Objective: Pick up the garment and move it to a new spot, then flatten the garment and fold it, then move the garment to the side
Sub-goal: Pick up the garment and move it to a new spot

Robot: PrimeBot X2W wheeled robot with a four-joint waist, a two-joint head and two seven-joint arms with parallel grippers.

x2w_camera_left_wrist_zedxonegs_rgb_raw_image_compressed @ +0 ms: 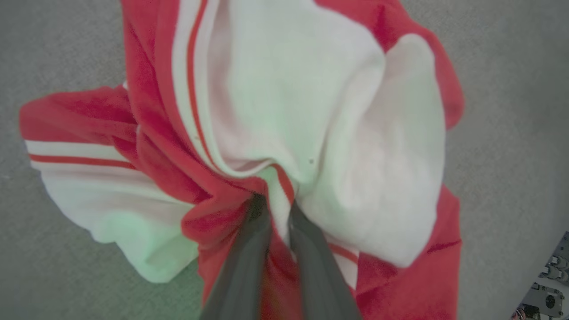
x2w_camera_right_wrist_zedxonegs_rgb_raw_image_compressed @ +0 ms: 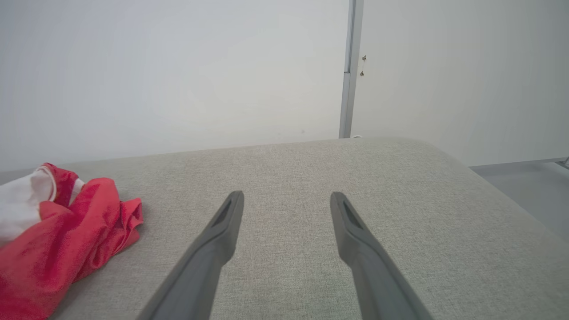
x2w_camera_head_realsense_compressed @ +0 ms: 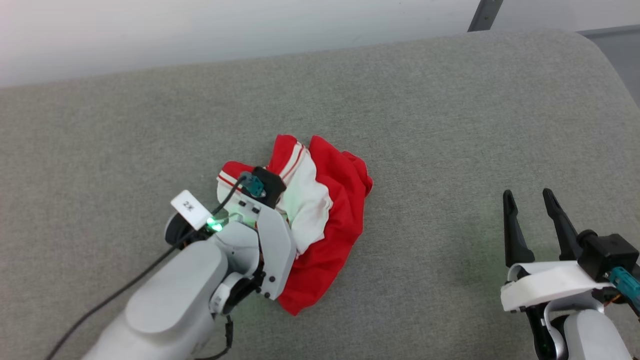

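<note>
left end effector (x2w_camera_left_wrist_zedxonegs_rgb_raw_image_compressed: 275, 205) pinched onto crumpled red-and-white jersey garment (x2w_camera_head_realsense_compressed: 340, 200), right end effector (x2w_camera_head_realsense_compressed: 527, 192) spread wide, empty, over grey fabric desk (x2w_camera_head_realsense_compressed: 450, 125)

The head camera looks steeply down on the grey padded surface (x2w_camera_head_realsense_compressed: 450, 100), with the crumpled garment (x2w_camera_head_realsense_compressed: 340, 200) at centre, the left arm (x2w_camera_head_realsense_compressed: 175, 290) at lower left and the right gripper (x2w_camera_head_realsense_compressed: 527, 191) at lower right. The left wrist camera stares down along the left gripper (x2w_camera_left_wrist_zedxonegs_rgb_raw_image_compressed: 275, 206), very close to the cloth. The right wrist camera sits low, facing level across the surface toward a pale wall (x2w_camera_right_wrist_zedxonegs_rgb_raw_image_compressed: 178, 66). The garment, at its left edge, is common to all three views.
</note>
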